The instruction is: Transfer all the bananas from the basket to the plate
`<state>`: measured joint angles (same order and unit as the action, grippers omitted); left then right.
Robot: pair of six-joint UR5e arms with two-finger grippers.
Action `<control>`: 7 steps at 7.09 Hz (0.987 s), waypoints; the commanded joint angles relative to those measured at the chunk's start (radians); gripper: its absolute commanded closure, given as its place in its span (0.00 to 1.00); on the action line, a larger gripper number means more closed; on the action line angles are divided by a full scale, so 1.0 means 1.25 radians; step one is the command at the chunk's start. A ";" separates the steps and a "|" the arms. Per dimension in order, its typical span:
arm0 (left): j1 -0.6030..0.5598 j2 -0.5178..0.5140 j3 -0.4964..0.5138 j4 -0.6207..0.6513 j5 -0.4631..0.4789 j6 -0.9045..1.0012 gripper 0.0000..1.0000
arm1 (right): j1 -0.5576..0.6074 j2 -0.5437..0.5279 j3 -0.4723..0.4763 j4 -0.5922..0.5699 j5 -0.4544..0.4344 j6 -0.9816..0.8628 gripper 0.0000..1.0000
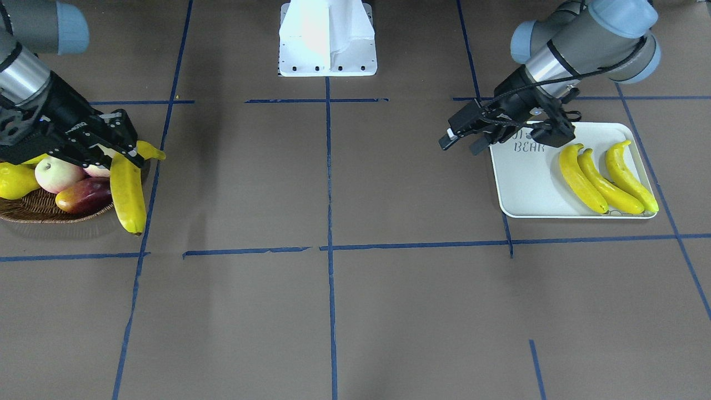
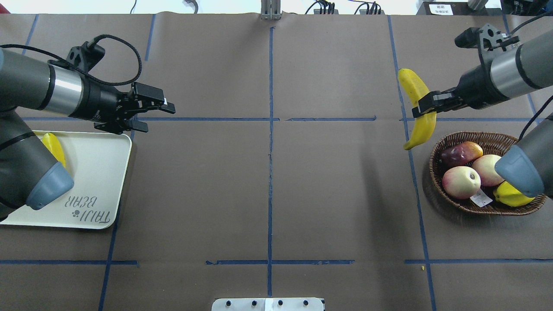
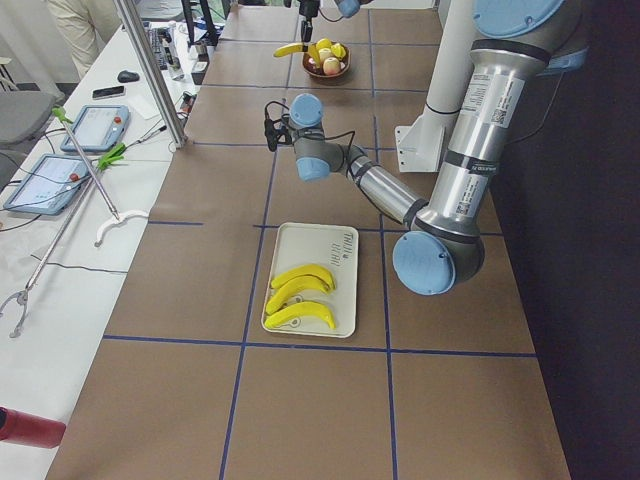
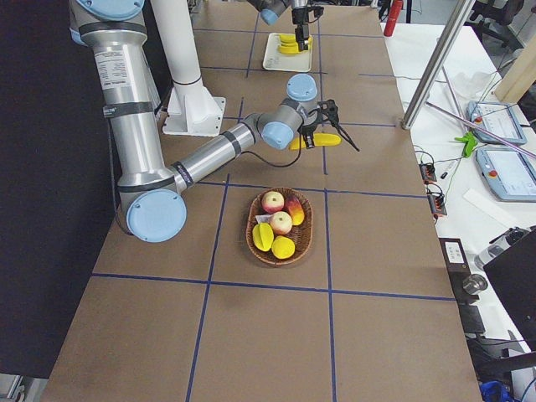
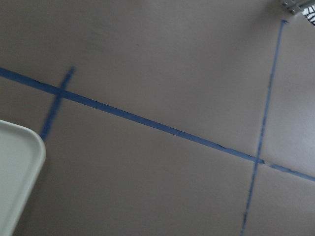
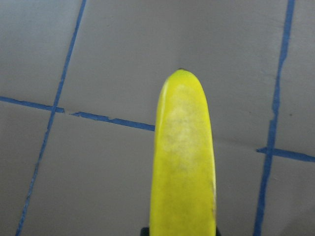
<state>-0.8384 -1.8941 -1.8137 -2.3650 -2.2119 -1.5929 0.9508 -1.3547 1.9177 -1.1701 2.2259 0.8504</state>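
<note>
Brown tabletop [image 2: 268,194] between basket [image 2: 475,135] and plate [image 2: 108,172]

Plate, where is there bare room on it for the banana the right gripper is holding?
Free: the lettered half of the plate, between the BEAR lettering, the rim and the nearest of three bananas. Crowded: the other half, where they lie side by side. The open left gripper hangs past the lettered end.

A robotics lab: tape-gridded table [image 1: 389,311], teach pendants [image 3: 95,128] (two of them) on a side bench [image 3: 60,300].

3 bananas [image 1: 605,186] on plate [image 1: 527,183]; 4th banana [image 1: 128,191] aloft nr basket [image 1: 33,214].
</note>
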 commanded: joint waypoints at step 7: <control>0.133 -0.204 0.072 0.002 0.169 -0.142 0.00 | -0.312 0.253 -0.065 0.095 -0.298 0.344 0.96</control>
<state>-0.6864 -2.1329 -1.7420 -2.3627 -2.0205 -1.7599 0.6000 -1.0426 1.8367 -1.1209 1.8773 1.2450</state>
